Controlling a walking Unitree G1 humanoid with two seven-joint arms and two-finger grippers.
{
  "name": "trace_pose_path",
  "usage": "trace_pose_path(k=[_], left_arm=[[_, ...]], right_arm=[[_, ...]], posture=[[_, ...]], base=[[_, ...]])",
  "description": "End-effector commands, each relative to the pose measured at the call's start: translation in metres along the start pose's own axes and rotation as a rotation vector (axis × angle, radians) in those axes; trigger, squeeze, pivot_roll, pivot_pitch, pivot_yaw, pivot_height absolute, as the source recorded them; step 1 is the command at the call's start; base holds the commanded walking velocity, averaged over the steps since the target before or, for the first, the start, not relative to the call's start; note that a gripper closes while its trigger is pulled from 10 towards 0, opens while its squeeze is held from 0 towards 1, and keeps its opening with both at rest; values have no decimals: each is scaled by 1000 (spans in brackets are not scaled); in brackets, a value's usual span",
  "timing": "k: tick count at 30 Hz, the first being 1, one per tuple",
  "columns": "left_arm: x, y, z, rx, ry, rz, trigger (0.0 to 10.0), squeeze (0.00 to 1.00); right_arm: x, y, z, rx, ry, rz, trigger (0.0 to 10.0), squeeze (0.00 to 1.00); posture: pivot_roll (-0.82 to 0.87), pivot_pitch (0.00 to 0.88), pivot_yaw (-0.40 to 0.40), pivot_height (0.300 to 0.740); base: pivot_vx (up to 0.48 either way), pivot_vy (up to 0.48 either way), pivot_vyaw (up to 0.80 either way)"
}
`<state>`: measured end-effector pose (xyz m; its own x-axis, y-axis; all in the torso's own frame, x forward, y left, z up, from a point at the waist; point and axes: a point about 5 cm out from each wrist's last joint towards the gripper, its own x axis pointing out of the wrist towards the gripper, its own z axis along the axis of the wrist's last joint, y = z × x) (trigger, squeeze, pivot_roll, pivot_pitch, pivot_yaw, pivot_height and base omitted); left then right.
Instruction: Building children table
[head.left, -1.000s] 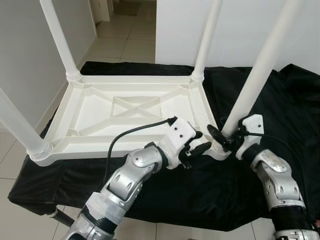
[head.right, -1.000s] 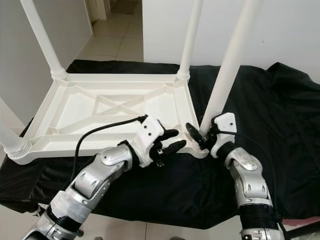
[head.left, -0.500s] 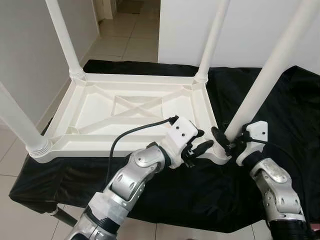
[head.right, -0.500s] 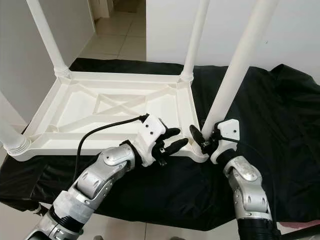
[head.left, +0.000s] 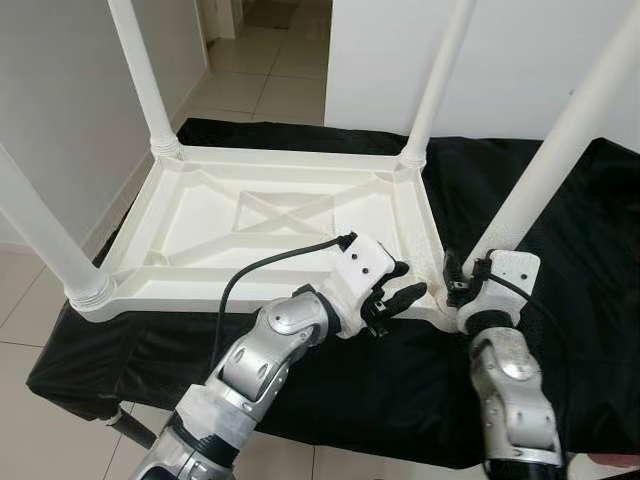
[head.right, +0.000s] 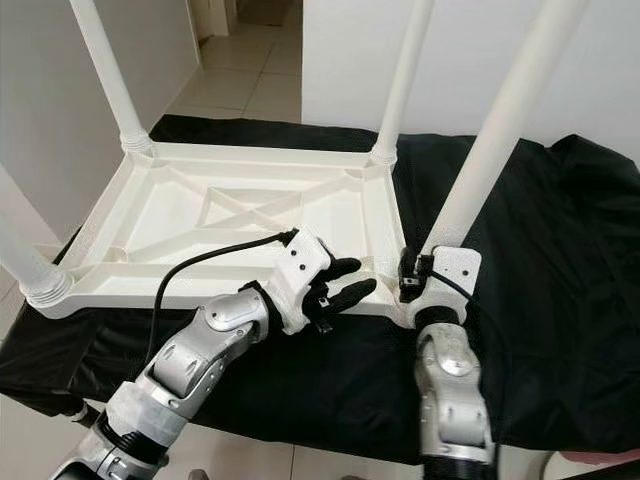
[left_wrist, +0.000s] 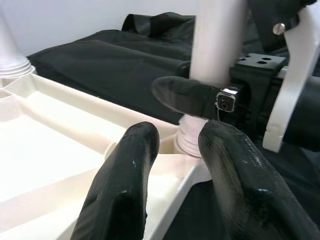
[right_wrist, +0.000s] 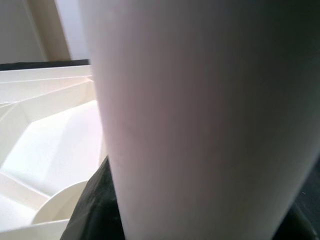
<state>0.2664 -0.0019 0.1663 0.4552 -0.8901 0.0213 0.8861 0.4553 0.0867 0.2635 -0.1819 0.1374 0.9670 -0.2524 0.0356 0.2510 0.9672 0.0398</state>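
We see the white children's table (head.left: 270, 215) lying upside down on a black cloth (head.left: 560, 210), its ribbed underside facing up and four white legs rising from its corners. The near-right leg (head.left: 560, 140) stands in its corner socket at about 4 o'clock from the tabletop's centre and leans up and away to the right. Our right gripper (head.left: 458, 285) sits at the foot of this leg; in the left wrist view one of its black fingers (left_wrist: 187, 97) lies across the leg just above the ribbed collar, and the right wrist view has the leg pressed close against the lens, so we take its fingers as clamped around the leg. Our left gripper (head.left: 398, 290) rests at the table's near edge, just at 9 o'clock of that corner, with its two fingers (left_wrist: 125, 185) spread apart and holding nothing, their tips above the rim. The other three legs stand at 8, 11 and 1 o'clock. Beyond the cloth we see pale floor tiles (head.left: 260, 85) and a white wall (head.left: 380, 60).
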Motion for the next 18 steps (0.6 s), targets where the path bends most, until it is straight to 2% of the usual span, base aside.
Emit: trace_pose_path(k=[1,5,7,11,12,18], left_arm=[[0,2,0,8,11,-20,10000,0],[-1,1,0,9,13,-21,10000,0],[-3,3,-1,16,19,-23,10000,0],[-3,4,-1,21,23,-24,10000,0],[-2,6,-1,32,24,-29,10000,0],[0,10,5,42,10,-27,10000,0]], right_arm=[[-5,6,-20,13,111,-73,10000,0],[-3,6,-16,-10,99,-67,10000,0],[-4,7,-12,26,56,0,10000,0],[-5,8,-11,48,39,28,10000,0],[-7,6,-8,53,13,47,10000,1000],[-11,-10,0,28,-50,145,10000,1000]], posture=[[-139,0,11,740],[-137,0,16,740],[-140,0,24,740],[-140,0,24,740],[-144,0,28,740],[-125,0,10,740]], base=[[0,0,0],[0,0,0],[0,0,0],[0,0,0],[0,0,0],[0,0,0]])
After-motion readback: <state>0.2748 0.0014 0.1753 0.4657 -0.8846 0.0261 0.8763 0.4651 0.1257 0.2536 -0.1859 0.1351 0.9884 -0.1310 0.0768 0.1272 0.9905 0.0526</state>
